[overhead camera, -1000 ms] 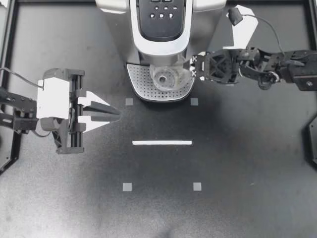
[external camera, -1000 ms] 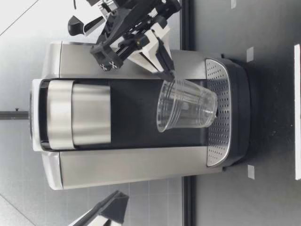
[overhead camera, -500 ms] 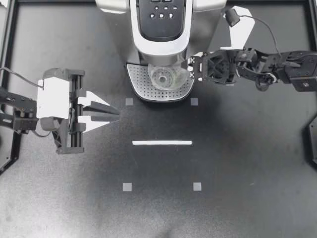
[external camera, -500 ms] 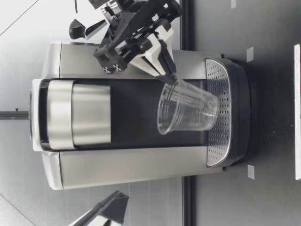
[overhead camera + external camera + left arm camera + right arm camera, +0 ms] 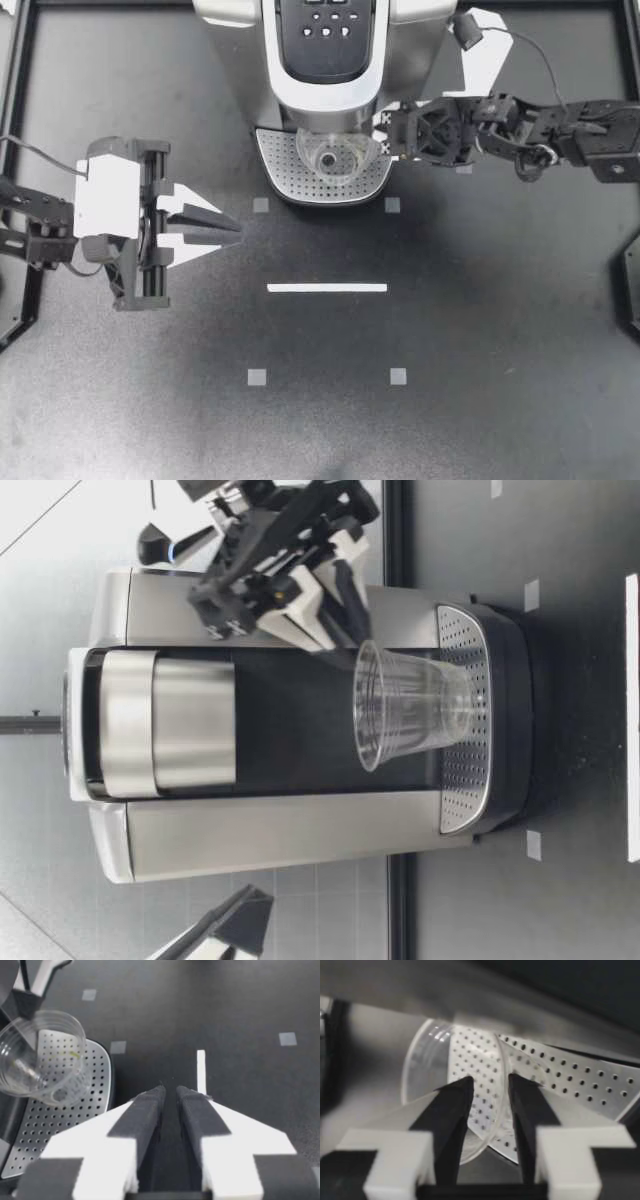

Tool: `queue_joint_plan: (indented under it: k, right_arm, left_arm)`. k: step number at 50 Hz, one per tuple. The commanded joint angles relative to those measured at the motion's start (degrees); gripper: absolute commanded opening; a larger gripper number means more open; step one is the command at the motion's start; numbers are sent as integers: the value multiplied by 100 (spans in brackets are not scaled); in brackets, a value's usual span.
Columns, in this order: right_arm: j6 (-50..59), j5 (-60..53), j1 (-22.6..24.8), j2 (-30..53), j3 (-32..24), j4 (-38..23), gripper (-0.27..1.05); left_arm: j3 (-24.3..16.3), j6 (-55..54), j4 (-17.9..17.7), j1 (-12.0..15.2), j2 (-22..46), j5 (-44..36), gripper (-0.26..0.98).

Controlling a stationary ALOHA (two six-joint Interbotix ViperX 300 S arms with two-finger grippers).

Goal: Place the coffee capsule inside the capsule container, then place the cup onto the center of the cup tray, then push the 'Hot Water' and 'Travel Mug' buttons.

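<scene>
Clear cup (image 5: 335,155) on cup tray (image 5: 285,165), rim between right tool's open fingers, left tool (image 5: 235,232) closed

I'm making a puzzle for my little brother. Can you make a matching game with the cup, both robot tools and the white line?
Things:
1. clear plastic cup
2. left tool
3. right tool
4. white tape line

Places or states:
A. open around a rim
B. over the perforated cup tray
C. lying flat on the black table
D. holding nothing

Pairs: 1-B, 2-D, 3-A, 4-C
</scene>
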Motion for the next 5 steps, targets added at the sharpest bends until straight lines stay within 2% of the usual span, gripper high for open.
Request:
queue_joint_plan:
  k: [1, 5]
  right_arm:
    - [-18, -26, -26, -316, -18, -9, 43]
    - [-18, -18, -26, -563, 105, -62, 43]
  left_arm:
    - [-70, -9, -53, 9, -97, -26, 23]
    - [-53, -9, -97, 9, -123, -18, 23]
